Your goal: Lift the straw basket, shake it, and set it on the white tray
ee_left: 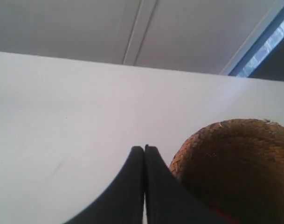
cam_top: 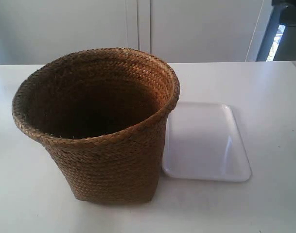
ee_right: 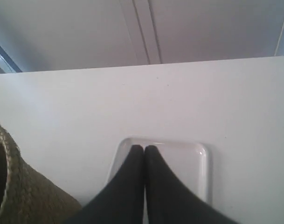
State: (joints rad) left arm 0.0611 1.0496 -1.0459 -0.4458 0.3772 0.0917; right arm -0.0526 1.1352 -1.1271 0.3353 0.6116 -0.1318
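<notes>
The straw basket (cam_top: 101,126) stands upright on the white table, brown and braided, with a dark inside. Its flared rim overhangs the near edge of the white tray (cam_top: 206,143), which lies flat beside it. Only the tip of my right gripper shows in the exterior view. In the left wrist view my left gripper (ee_left: 144,148) is shut and holds nothing, with the straw basket (ee_left: 235,163) close beside its fingers. Over the white tray (ee_right: 188,161) my right gripper (ee_right: 144,148) is shut and holds nothing too, and the straw basket (ee_right: 20,196) sits off to one side.
The white table (cam_top: 264,97) runs back to a pale wall with panel seams (cam_top: 138,24). A dark window frame (cam_top: 284,29) is at the exterior view's far right corner.
</notes>
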